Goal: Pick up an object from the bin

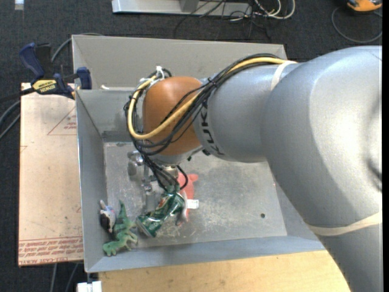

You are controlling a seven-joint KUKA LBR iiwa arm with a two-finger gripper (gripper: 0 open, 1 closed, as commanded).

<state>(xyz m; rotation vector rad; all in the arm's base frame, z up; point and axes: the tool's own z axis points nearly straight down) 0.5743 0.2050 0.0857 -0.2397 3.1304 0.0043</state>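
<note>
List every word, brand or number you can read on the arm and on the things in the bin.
"KUK": black letters running down the arm's grey casing, next to the orange cover; any further letters cannot be made out.
Heap of small things: no print that can be read.
</note>
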